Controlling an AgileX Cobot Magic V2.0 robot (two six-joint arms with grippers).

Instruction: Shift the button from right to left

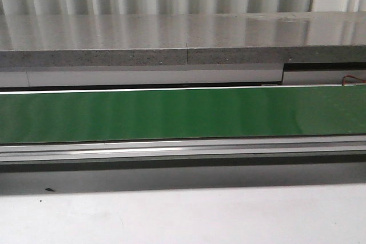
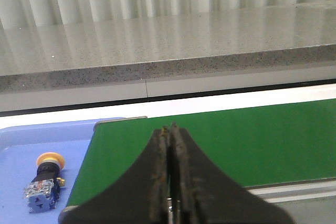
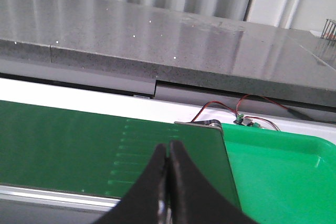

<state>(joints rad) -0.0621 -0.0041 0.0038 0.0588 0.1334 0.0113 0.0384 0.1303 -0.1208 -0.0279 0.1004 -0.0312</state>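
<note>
The left gripper (image 2: 171, 129), two dark curved fingers, has its tips pressed together with nothing between them, and it hangs above the near edge of the flat green conveyor belt (image 2: 220, 140). The right gripper (image 3: 169, 148), of the same dark build, is likewise closed tip to tip and empty, poised over its own stretch of the belt. The left looks parked while the right is moving, both empty, which fits a task either finished or not yet begun; the pictures alone do not settle which. Just beside the belt's end in the left wrist view lies a shallow blue plastic tray (image 2: 79, 132), and in it rests the small push-button with round yellow cap, black collar and blue boxy base (image 2: 45, 181), lying on its side, cap pointing away from the camera, well apart from the left gripper. A tray at the belt's end reads as the drop place for parts. At the other end of the belt, the right wrist view shows a bright green plastic tray (image 3: 294, 145) that appears empty in its visible part, though its near side is cut off. Behind it run thin red and black wires (image 3: 231, 109) to a small part too tiny to identify. The front view shows only belt, metal rail (image 1: 183, 151) and grey speckled stone ledge (image 1: 183, 35): neither gripper, tray nor button.
</note>
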